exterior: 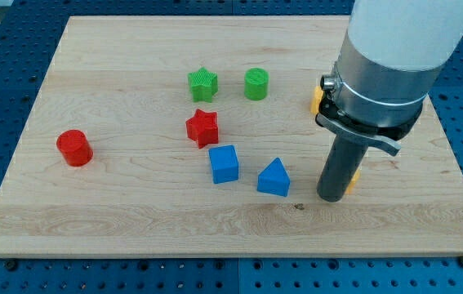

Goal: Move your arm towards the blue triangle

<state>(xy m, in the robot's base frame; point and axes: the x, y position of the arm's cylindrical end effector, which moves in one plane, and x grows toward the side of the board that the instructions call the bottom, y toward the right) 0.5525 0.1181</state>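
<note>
The blue triangle point(273, 177) lies on the wooden board point(133, 212), right of the middle and toward the view's bottom. My tip point(330, 197) rests on the board just to the right of the blue triangle, a small gap apart, slightly lower in the view. The rod rises from there into the grey and white arm body above.
A blue cube point(224, 163) sits left of the triangle. A red star point(202, 127) is above the cube. A green star point(202, 84) and green cylinder point(256, 84) lie higher up. A red cylinder point(74, 148) is at the left. Yellow blocks point(318, 99) are partly hidden behind the arm.
</note>
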